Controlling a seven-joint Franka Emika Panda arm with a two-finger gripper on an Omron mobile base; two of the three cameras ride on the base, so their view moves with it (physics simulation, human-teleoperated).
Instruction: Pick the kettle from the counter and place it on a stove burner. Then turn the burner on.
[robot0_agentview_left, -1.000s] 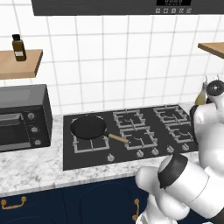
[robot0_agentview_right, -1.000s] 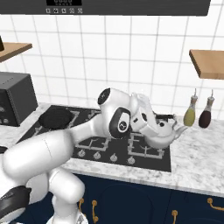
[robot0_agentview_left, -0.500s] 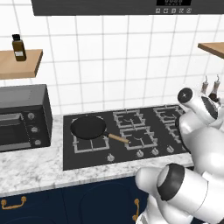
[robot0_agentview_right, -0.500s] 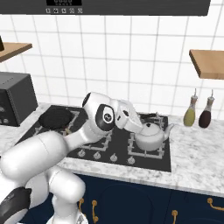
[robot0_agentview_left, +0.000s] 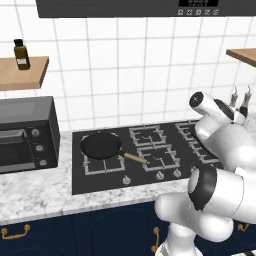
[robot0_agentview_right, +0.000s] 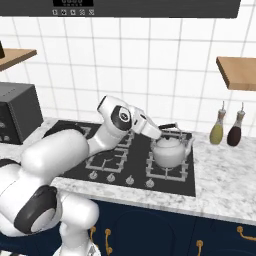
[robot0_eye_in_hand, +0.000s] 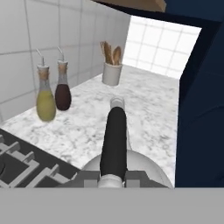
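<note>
- While we look from the right base view, the kettle (robot0_agentview_right: 169, 152) sits low over the front right stove burner (robot0_agentview_right: 169, 169); we cannot tell if it rests on the grate or hangs just above it.
- Our tool (robot0_agentview_right: 168, 127) is clenched on the kettle's dark handle (robot0_eye_in_hand: 113, 140), right at the near end, where it meets the metal.
- The handle is thin and stiff, so it is a good place to hold.
- We think the kettle is hard metal and smooth. It could swing or tip under the handle if we move fast.
- It may be heavy if there is water inside; we cannot see in.
- Two bottles (robot0_agentview_right: 227, 128) stand on the tabletop (robot0_agentview_right: 225, 185) near the kettle, by the wall.
- A black pan (robot0_agentview_left: 102, 145) sits on a burner far to the left.
- The knobs (robot0_agentview_right: 129, 180) are in a row at the front of the stove. The burner is not on yet.
</note>
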